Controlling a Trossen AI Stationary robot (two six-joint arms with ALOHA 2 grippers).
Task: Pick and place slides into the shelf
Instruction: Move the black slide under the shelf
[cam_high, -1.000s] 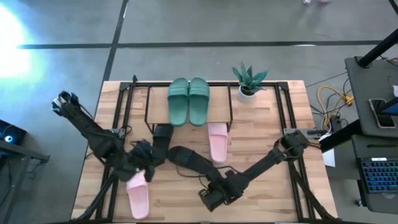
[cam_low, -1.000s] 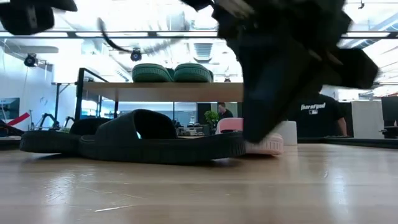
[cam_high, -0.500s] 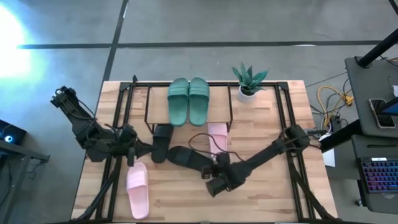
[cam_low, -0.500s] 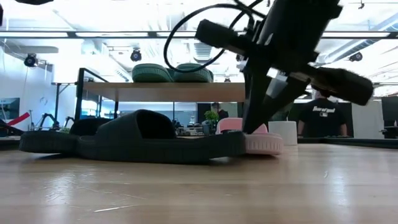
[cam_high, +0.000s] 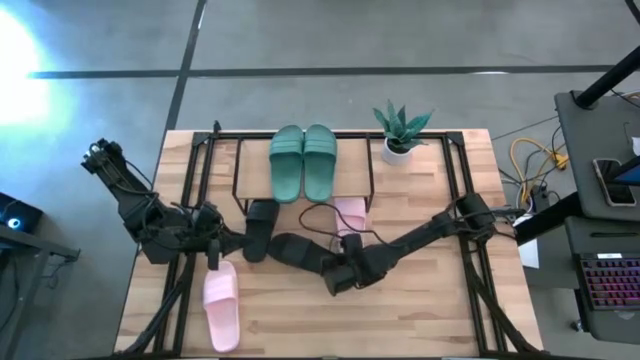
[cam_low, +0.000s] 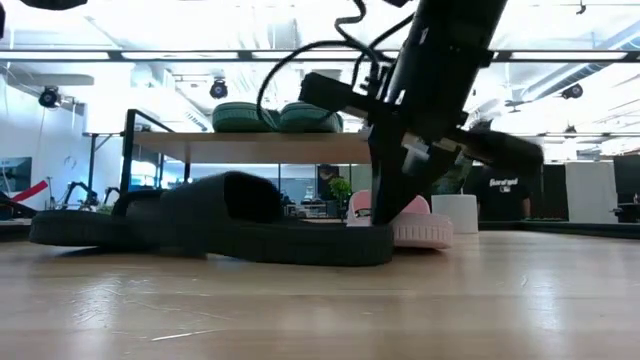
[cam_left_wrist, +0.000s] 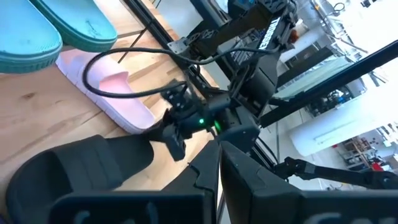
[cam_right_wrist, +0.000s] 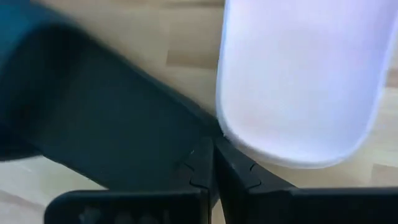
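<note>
Wooden slatted table (cam_high: 420, 320) on a grey floor, seen from above; black rod frames run along both its sides.

Item, far left: left arm, reaching in from the table's left edge. Left gripper (cam_high: 222, 243) high over the table, fingers pressed together and holding nothing, its tip pointing toward the near black slide (cam_high: 260, 228).

Item: pink slide (cam_high: 221, 305), alone at the front left, toe toward the table's back edge, well apart from the shelf.

Item: near black slide, lying lengthwise at the shelf's left front corner.

Item: second black slide (cam_high: 298, 255), lying diagonally in mid-table. Its right end is beside the right gripper (cam_high: 336, 279), fingers closed and holding nothing; in the low view that end (cam_low: 300, 245) sits at the gripper's foot on the table.

Item: the shelf (cam_high: 240, 160), black rods with light-wood top, at the table's back centre. Green pair (cam_high: 303, 160) side by side on its top board.

Item: second pink slide (cam_high: 350, 215), at the shelf's right front, partly under the right arm's cable.

Item: potted green plant (cam_high: 400, 130), right of the shelf.

Item, right: right arm, stretched diagonally from the table's right side.

Background, low view: person in a dark shirt (cam_low: 505, 190).
</note>
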